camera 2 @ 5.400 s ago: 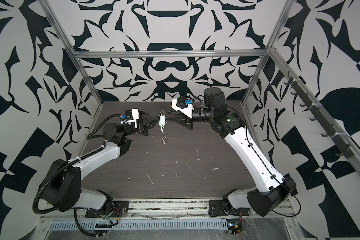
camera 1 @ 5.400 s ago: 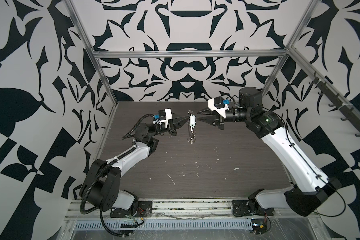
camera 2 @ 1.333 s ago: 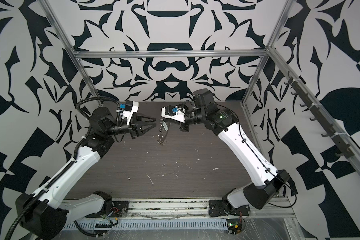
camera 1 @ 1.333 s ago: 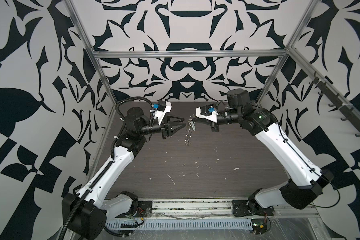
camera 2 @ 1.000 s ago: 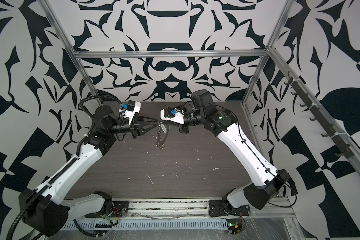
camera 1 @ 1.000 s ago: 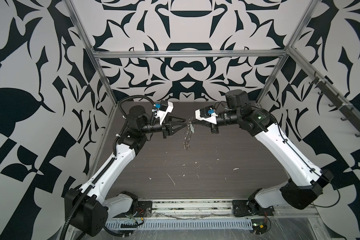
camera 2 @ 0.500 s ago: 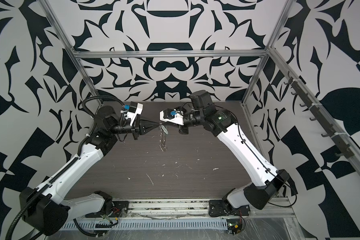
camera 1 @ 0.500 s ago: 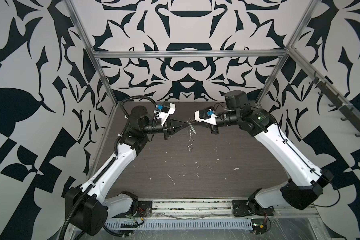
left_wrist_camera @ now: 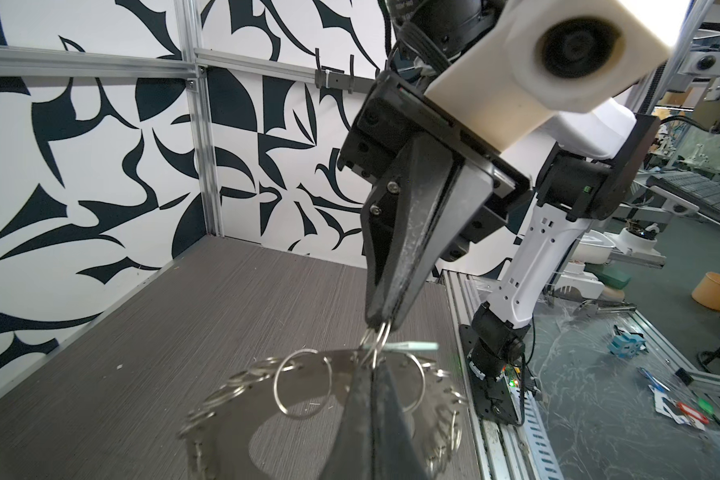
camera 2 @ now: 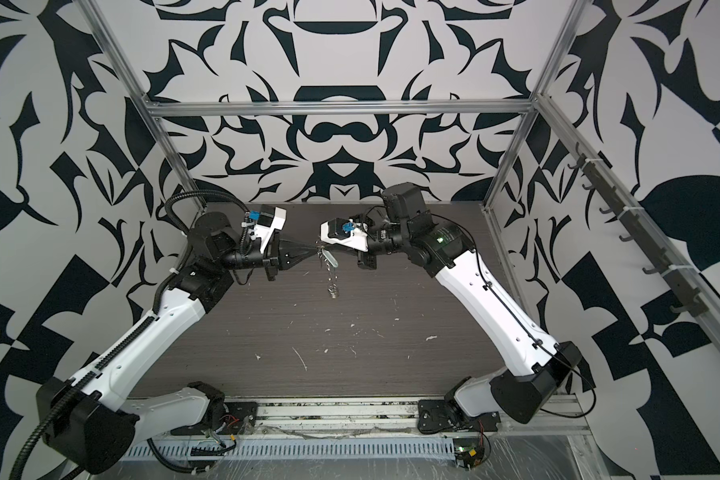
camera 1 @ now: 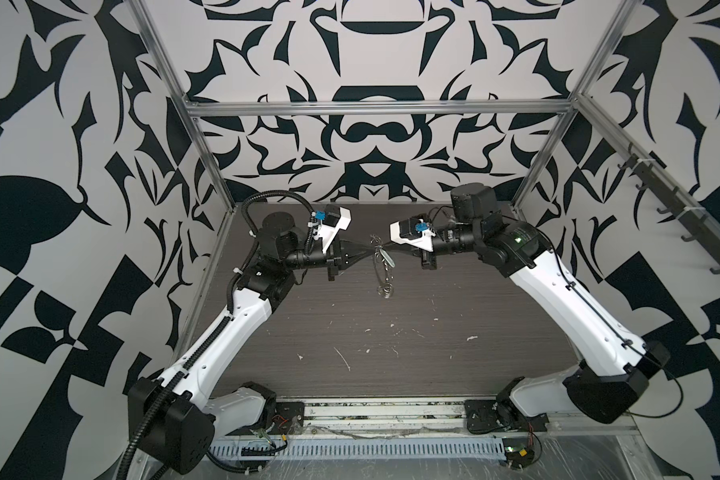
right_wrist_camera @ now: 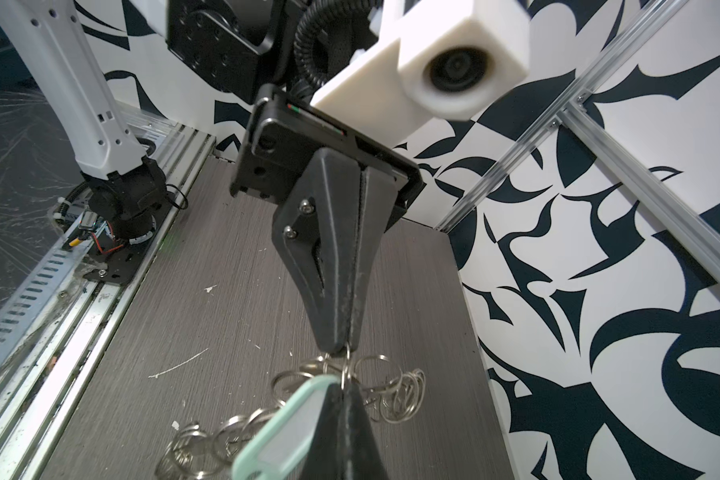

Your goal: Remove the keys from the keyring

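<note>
Dark woodgrain table (camera 1: 391,332); above it I see the keyring (camera 1: 381,274) hanging edge-on between two closed grippers: left gripper (camera 1: 370,252) pinching its rim, right gripper (camera 1: 386,251) pinching a split ring (left_wrist_camera: 377,337) (the keys (right_wrist_camera: 283,424), pale-green-tagged, just beside).

Left arm (camera 1: 233,324) is a little lower than before and has reached in. Left gripper (camera 1: 366,252) now sits level with the right gripper (camera 1: 386,250), tips almost meeting. Left jaws were spread a second ago and are closed now, apparently on the top rim of the keyring (camera 1: 382,274); too small to say which ring. Right arm (camera 1: 566,303) drew slightly inward and lower. Keyring's bottom had swung toward the left arm and now sits slightly toward the right arm.
</note>
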Controlling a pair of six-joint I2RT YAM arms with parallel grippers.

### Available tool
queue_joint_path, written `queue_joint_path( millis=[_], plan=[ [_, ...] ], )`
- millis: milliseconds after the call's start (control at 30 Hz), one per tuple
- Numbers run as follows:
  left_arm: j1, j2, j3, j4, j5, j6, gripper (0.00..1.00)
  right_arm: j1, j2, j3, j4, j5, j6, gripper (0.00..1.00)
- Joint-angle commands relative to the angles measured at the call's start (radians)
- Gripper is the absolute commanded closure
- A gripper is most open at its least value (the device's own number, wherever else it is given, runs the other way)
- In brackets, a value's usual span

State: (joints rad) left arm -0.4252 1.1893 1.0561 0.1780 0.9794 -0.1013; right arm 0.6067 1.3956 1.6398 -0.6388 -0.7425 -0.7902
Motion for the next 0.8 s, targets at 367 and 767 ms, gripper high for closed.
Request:
queue_joint_path(
  millis=[367,767],
  plan=[
    [0.012,0.022,0.175,-0.193,-0.102,0.001,1.0,-0.016,-0.131,-0.189,0.257,-0.032,0.157,1.0],
    [-0.017,0.022,0.221,-0.221,-0.122,0.004,1.0,-0.016,-0.126,-0.242,0.315,-0.012,0.222,1.0]
  ],
)
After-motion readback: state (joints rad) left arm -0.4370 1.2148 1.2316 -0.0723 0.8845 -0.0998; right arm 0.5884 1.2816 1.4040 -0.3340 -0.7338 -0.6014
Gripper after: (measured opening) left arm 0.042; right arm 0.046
